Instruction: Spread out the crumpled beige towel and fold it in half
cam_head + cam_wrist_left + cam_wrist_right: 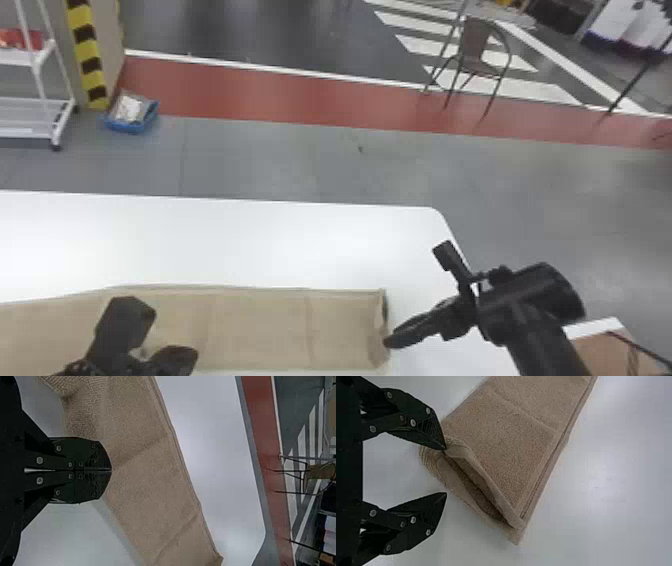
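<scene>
Head view shows the white table (225, 240) before me, and along its near part the beige towel (260, 325) lies as a long folded strip, its layers gaping at the right end. By that end I have my right gripper (395, 341) half open with nothing gripped, one fingertip at the towel's edge, while my left gripper (187, 355) is over the strip, closed tip to tip, though whether it pinches any cloth I can't tell

No readable text, labels, numbers or signs; none legible on anything
</scene>
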### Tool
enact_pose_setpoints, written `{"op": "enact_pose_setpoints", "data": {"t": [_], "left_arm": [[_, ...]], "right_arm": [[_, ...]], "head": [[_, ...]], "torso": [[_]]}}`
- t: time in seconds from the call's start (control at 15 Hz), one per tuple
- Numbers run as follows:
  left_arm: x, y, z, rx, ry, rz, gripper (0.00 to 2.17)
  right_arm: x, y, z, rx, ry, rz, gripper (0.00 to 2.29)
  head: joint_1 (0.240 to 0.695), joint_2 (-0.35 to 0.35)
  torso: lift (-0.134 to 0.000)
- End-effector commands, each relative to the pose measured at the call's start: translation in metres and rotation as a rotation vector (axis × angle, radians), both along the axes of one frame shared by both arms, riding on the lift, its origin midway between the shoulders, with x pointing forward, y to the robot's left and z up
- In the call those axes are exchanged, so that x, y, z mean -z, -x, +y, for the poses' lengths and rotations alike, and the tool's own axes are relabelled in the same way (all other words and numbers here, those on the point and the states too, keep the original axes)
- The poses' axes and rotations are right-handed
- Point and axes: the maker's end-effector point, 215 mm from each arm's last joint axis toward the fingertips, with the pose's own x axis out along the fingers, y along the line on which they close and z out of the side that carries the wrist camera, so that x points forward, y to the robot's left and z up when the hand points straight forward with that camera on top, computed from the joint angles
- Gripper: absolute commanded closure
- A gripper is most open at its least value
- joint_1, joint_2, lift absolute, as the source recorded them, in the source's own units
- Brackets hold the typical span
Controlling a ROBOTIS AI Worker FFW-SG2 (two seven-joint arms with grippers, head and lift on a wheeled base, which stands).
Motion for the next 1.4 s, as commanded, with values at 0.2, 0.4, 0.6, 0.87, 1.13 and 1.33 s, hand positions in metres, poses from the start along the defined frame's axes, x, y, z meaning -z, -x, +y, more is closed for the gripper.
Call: {"op": "enact_pose_setpoints", "data": {"t": [0.2, 0.4, 0.6, 0.87, 1.13, 1.33], "left_arm": [[0.009, -0.001, 0.005, -0.008, -0.036, -0.002, 1.33], [0.018, 0.002, 0.004, -0.005, -0.053, 0.011, 1.33], [0.02, 0.002, 0.006, -0.008, -0.062, 0.01, 1.33], [0.03, -0.001, 0.018, -0.018, -0.112, 0.008, 1.33], [0.037, -0.008, 0.019, -0.014, -0.149, 0.005, 1.33], [0.038, -0.008, 0.02, -0.014, -0.164, 0.008, 1.33]], "right_arm": [[0.002, -0.003, 0.021, -0.034, -0.012, 0.006, 0.71], [0.007, -0.004, 0.032, -0.056, -0.002, 0.006, 0.8], [0.003, -0.007, 0.023, -0.051, 0.026, 0.0, 0.97], [-0.009, -0.008, -0.014, -0.006, 0.045, -0.034, 1.03], [-0.025, -0.011, -0.059, 0.04, 0.061, -0.098, 1.02], [-0.029, -0.01, -0.079, 0.037, 0.079, -0.119, 1.0]], "head": [[0.695, -0.35], [0.695, -0.35], [0.695, -0.35], [0.695, -0.35], [0.695, -0.35], [0.695, -0.35]], "torso": [[0.0], [0.0], [0.0], [0.0], [0.0], [0.0]]}}
